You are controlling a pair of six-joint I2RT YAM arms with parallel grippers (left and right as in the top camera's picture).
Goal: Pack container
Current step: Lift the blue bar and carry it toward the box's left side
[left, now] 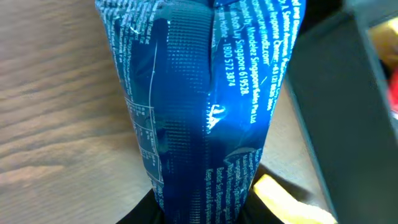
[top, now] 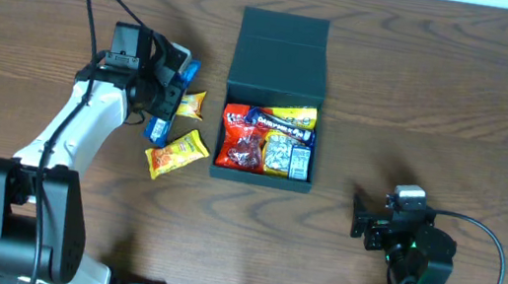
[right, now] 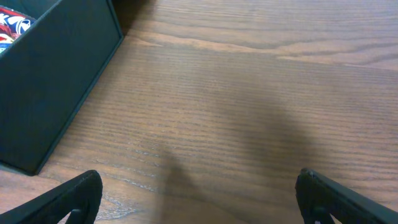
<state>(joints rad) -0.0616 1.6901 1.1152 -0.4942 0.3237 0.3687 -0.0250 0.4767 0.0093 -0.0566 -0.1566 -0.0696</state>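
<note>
The container, a dark teal-black square box, stands open at the table's middle with its lid flap folded back. Several snack packets lie inside it. My left gripper, left of the box, is shut on a blue snack packet. That blue packet fills the left wrist view, with the container's wall to its right. My right gripper stands open over bare wood at the front right, nothing between its fingers; the container's corner shows at its upper left.
Two yellow snack packets lie on the table left of the box: one near its front left corner, a smaller one beside the left gripper. A yellow packet shows under the blue one.
</note>
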